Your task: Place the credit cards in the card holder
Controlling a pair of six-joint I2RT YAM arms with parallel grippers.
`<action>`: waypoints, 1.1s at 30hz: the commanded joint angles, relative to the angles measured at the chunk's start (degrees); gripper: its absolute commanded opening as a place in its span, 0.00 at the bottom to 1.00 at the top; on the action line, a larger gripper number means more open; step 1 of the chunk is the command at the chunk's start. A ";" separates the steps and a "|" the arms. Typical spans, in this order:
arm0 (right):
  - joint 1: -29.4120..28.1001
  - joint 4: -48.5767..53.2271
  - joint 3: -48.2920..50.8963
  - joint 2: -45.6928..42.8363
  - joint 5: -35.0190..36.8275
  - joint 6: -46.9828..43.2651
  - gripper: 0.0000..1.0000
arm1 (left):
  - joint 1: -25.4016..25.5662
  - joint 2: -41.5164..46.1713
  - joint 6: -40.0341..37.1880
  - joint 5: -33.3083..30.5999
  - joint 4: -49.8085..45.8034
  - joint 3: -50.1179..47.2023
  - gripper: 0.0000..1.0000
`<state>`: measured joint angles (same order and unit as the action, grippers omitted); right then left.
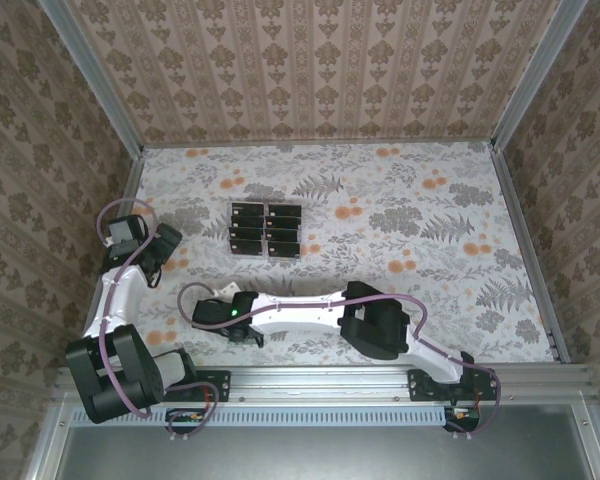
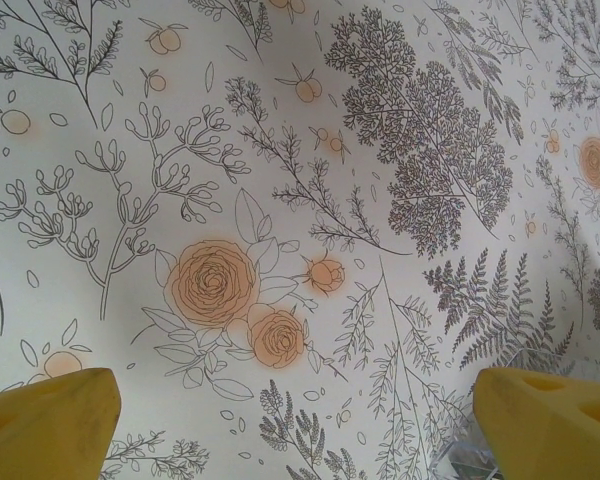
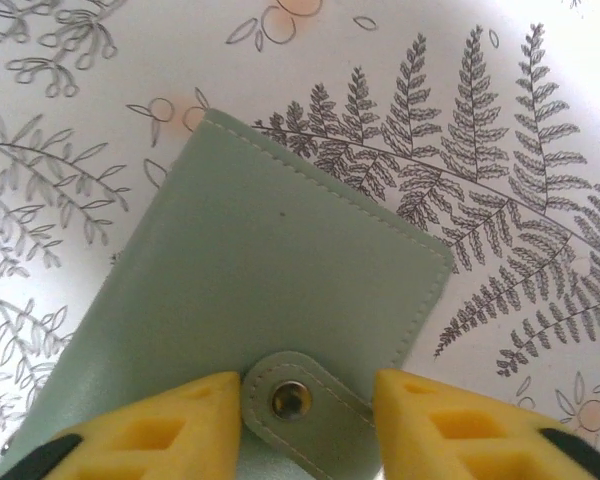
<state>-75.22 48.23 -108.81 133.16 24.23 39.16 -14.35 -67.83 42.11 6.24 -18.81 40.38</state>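
Straddling the card holder's (image 3: 250, 280) tab (image 3: 325, 415) sits the right hand (image 3: 306, 382) (open table (image 3: 550, 90) around).

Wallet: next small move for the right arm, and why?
Probably close the right gripper on the snap tab and pull it up: the wallet lies snapped shut, the jaws flank the tab, and cards cannot go in until it opens.

No readable text, number or sign on card holder (image 3: 230, 290), credit cards (image 1: 266, 230) or floral tablecloth (image 2: 300, 100).
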 commanded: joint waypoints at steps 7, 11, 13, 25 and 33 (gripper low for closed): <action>0.28 1.88 3.18 -2.16 5.77 -2.04 0.09 | -0.11 -0.02 0.12 1.02 -0.09 0.51 1.00; 1.84 -1.23 10.49 -8.08 6.49 -2.62 0.00 | 0.81 0.40 -0.78 1.14 -0.71 1.05 1.00; 2.88 -3.43 15.17 -11.75 6.46 -3.26 0.00 | 1.75 0.89 -1.54 1.25 -0.98 1.34 1.00; 12.52 -23.18 44.65 -36.46 -2.80 -4.81 0.00 | 19.46 8.97 -4.88 3.28 -1.47 -3.48 1.00; 18.03 -30.47 55.31 -46.84 -7.60 -6.78 0.00 | 36.82 13.36 4.02 1.45 10.81 -11.79 1.00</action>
<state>-58.22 22.11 -55.22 89.97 19.38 33.95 19.44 -55.09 42.17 8.75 -13.80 29.78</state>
